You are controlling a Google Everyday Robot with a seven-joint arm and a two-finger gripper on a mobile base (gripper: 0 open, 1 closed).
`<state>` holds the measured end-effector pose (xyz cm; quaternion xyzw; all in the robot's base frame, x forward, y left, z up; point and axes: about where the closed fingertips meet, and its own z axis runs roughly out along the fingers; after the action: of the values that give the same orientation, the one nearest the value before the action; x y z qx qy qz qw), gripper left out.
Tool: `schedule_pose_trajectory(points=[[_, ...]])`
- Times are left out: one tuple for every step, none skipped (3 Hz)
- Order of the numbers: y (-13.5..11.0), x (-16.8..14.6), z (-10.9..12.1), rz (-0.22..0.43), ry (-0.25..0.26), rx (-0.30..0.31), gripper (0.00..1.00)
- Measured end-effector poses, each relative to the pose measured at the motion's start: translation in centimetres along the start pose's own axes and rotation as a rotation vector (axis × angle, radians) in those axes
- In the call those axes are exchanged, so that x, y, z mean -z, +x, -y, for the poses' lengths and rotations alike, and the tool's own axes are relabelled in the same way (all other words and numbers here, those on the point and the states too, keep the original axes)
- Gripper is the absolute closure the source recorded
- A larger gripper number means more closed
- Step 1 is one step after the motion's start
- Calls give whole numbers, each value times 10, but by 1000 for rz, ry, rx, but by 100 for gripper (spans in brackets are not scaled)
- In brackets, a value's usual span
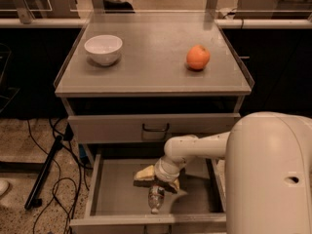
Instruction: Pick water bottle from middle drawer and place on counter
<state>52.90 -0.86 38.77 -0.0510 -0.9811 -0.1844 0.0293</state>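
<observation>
Water bottle [156, 199], small clear ribbed plastic, lies on the floor of the open shallow grey metal middle drawer [114, 196], near its front wall. Hand [164, 183] sits directly over the bottle; spread, not pinching. Step judged: grasping. Next: close on bottle, lift clear, carry to flat grey surface [151, 74].

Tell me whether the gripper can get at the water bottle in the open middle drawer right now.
Probably yes. The gripper hangs inside the open middle drawer, right over the water bottle lying on its floor. Only the gripper's yellowish fingers sit beside it, apparently not covering the bottle.
</observation>
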Motion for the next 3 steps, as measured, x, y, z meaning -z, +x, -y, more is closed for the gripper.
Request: schedule_pose_trajectory(points=[[0, 0, 0, 0, 0, 0, 0], [5, -9, 7, -7, -5, -31, 0], [12, -23, 14, -15, -2, -66, 0]])
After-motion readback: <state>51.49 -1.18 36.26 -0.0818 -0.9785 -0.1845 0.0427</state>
